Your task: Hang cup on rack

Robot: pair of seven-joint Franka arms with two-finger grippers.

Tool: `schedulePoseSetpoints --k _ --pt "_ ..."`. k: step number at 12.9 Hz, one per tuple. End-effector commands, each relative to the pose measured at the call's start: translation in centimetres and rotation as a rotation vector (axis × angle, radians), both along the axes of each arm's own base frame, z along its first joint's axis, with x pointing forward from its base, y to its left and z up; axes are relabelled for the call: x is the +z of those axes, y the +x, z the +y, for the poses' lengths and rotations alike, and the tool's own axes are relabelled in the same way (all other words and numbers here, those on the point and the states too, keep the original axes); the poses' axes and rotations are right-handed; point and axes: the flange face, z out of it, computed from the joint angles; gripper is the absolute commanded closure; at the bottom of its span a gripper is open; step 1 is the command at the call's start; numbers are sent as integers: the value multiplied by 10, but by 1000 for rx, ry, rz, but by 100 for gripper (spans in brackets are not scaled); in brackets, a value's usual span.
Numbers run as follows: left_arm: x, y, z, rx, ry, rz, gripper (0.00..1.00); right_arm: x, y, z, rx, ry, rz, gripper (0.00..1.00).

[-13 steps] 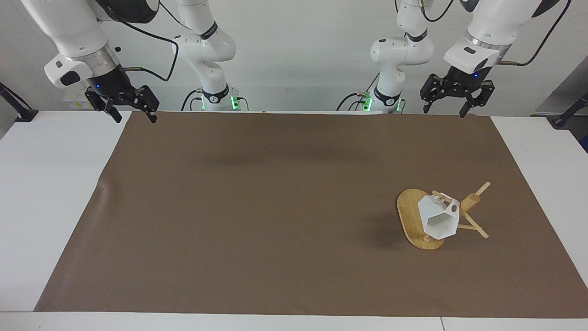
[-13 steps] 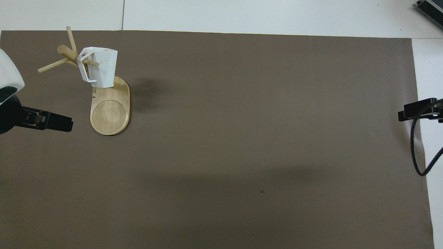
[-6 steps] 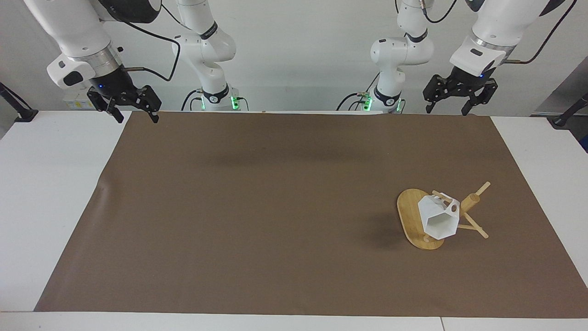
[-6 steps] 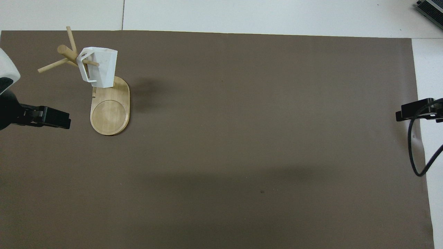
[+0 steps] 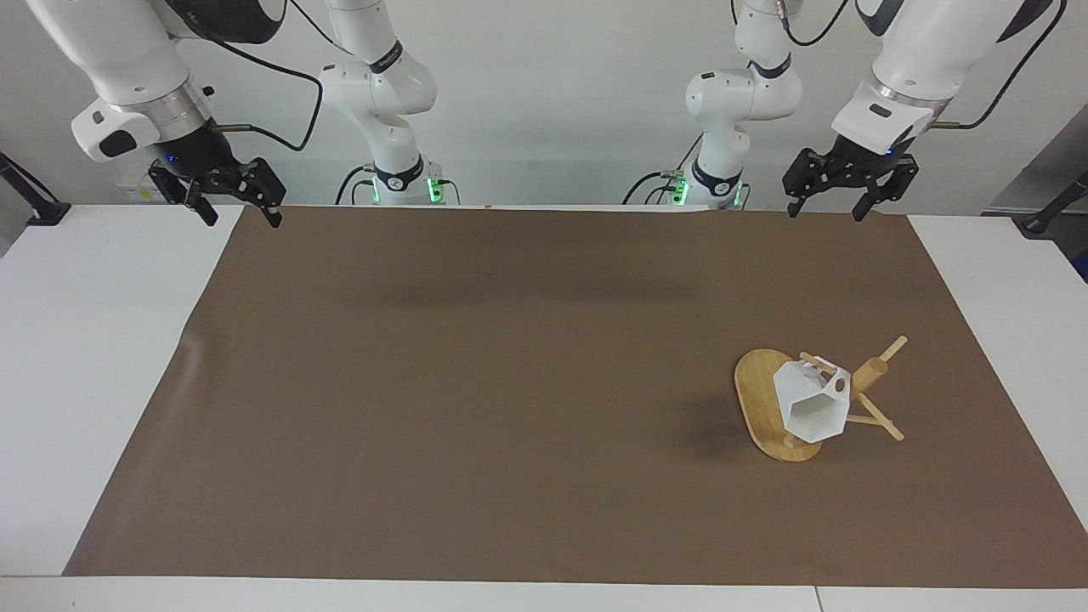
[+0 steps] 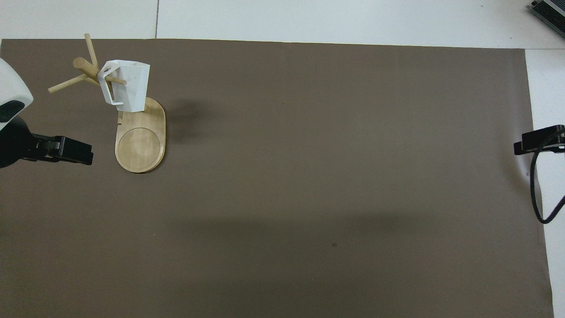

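Observation:
The white faceted cup (image 5: 812, 404) (image 6: 130, 86) hangs by its handle on a thin peg of the bamboo rack (image 5: 756, 395) (image 6: 140, 143), tilted with its mouth away from the robots. The rack stands on the brown mat toward the left arm's end of the table. My left gripper (image 5: 824, 212) (image 6: 66, 150) hangs open and empty high over the mat at the left arm's end, not far from the rack. My right gripper (image 5: 242, 219) (image 6: 536, 141) hangs open and empty over the mat's side at the right arm's end.
A brown mat (image 5: 510, 382) covers most of the white table (image 5: 93, 357). A black cable (image 6: 536, 194) loops down from the right arm over the mat's side edge.
Both grippers have barely moved. Cup and rack have not moved.

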Motion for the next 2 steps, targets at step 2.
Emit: schedulePoseSetpoints --k 2 --pt "0 -6 5 8 5 -24 0 2 -4 20 21 -6 4 0"
